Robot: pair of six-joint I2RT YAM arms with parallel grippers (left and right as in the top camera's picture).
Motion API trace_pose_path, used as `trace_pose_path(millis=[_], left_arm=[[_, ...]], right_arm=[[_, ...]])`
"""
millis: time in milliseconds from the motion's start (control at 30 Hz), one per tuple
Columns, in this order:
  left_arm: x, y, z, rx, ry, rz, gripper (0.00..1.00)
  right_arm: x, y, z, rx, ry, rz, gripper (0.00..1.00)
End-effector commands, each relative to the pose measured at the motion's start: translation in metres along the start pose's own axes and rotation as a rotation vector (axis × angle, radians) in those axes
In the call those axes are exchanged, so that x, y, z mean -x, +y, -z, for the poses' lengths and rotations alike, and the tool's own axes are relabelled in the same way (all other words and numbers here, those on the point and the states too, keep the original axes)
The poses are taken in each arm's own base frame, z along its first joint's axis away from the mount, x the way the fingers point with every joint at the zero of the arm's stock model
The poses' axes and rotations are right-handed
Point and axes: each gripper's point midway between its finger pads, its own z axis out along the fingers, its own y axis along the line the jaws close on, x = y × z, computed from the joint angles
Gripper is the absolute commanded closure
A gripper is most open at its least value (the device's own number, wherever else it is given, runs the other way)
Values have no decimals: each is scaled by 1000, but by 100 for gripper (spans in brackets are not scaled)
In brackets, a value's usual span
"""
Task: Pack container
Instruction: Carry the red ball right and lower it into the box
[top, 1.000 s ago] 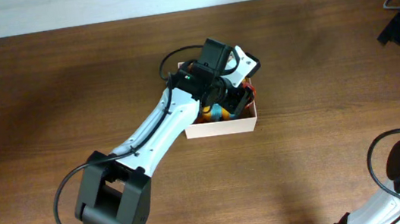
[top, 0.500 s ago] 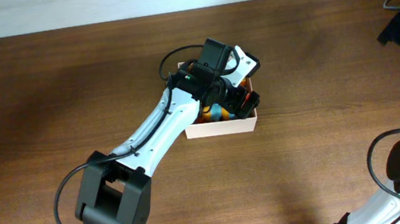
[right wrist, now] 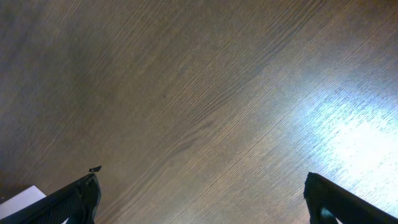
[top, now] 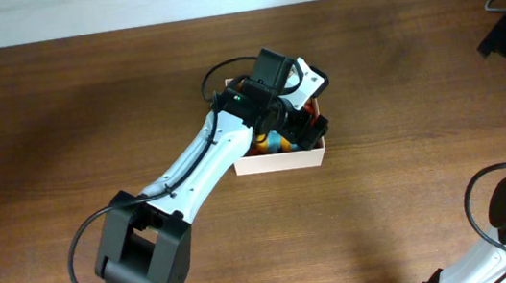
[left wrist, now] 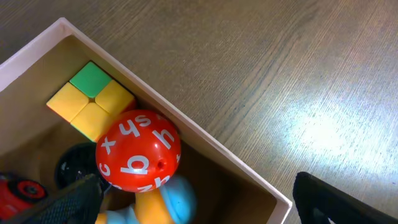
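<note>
Red ball in container reads, seemingly, "sh".

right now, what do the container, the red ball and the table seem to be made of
The container: probably cardboard; matte tan inside, thin pale rim.
The red ball: likely plastic or rubber; smooth, slight gloss, white printed letters.
The table: wood or wood-look laminate; grain, soft glare.
</note>
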Motion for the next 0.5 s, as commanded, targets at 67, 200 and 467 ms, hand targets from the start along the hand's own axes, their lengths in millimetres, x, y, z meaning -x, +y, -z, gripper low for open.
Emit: trace_pose_path(millis=[67,200,467], left_arm=[[10,5,9,42,-27,-18,0],[12,26,11,159,-26,-21,1],[31,63,22,377,-96,-30,70]], right_arm=[[3,1,12,13,-32,-8,1],[3,1,12,13,-32,-8,1],[3,1,12,13,-32,-8,1]])
